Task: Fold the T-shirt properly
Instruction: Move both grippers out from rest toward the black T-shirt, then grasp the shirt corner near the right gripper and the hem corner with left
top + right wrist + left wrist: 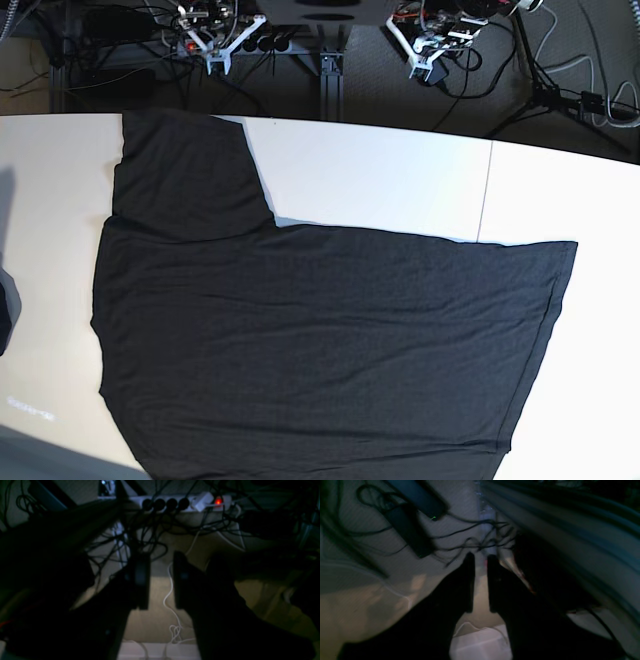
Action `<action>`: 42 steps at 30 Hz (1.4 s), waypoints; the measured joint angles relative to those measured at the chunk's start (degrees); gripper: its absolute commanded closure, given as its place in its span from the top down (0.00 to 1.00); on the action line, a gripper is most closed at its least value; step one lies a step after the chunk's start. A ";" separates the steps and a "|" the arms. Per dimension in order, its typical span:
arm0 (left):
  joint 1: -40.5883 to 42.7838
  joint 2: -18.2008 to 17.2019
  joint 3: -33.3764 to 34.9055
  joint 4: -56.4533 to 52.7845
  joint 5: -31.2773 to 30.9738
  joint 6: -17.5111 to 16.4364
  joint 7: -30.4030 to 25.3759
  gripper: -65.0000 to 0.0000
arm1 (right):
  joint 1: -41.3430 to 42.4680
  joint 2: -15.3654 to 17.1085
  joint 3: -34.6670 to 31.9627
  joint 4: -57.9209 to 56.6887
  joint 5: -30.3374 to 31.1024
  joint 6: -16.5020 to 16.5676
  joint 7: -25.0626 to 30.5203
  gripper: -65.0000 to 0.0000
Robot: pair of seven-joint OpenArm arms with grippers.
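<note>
Charcoal knit, the T-shirt point(320, 340) lay spread plain side up across the white worktop point(380, 170), one sleeve point(185, 170) reaching toward the far edge. It looked soft, light and limp, likely to sag and drag, so pinching hem corners or the sleeve edge seemed best. Both arms were moving behind the worktop; left fingers point(480, 560) and right fingers point(160, 562) stood slightly parted, holding nothing.

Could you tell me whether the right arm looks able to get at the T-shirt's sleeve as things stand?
Probably yes: the sleeve lies flat and uncovered on the table, on the same side as the right hand, which hangs empty past the far edge with nothing between them.
</note>
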 measured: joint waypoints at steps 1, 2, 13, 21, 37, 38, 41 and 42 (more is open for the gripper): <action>0.00 -0.50 0.00 0.31 0.09 -3.30 0.00 0.19 | -1.05 0.44 -0.24 1.40 -0.09 0.26 -1.46 0.26; 0.17 -0.96 0.00 0.74 0.04 -5.68 0.00 0.19 | -2.08 1.03 -0.50 3.02 -0.20 0.81 -3.15 0.26; 7.54 -10.29 -9.81 14.93 -2.67 -16.70 1.79 0.19 | -17.73 11.63 -1.77 28.83 10.19 7.26 -13.70 0.26; 18.53 -14.51 -22.16 32.17 -9.29 -17.22 8.11 0.19 | -30.95 20.48 -1.88 47.41 18.29 10.91 -14.62 0.26; 44.24 -17.55 -42.07 74.38 -29.22 -17.22 23.91 0.19 | -40.54 24.50 11.06 75.01 35.65 12.68 -26.97 0.26; 45.27 -17.55 -43.30 76.17 -29.11 -16.92 23.98 0.19 | -40.54 24.46 12.68 75.97 36.35 12.70 -27.17 0.26; 46.69 -17.59 -46.93 80.56 -29.05 -16.85 23.96 0.19 | -39.17 24.39 17.86 77.50 39.67 12.87 -27.58 0.26; 46.86 -17.62 -47.84 81.83 -29.14 -16.87 24.06 0.19 | -38.01 24.39 19.52 77.48 40.13 13.03 -27.65 0.26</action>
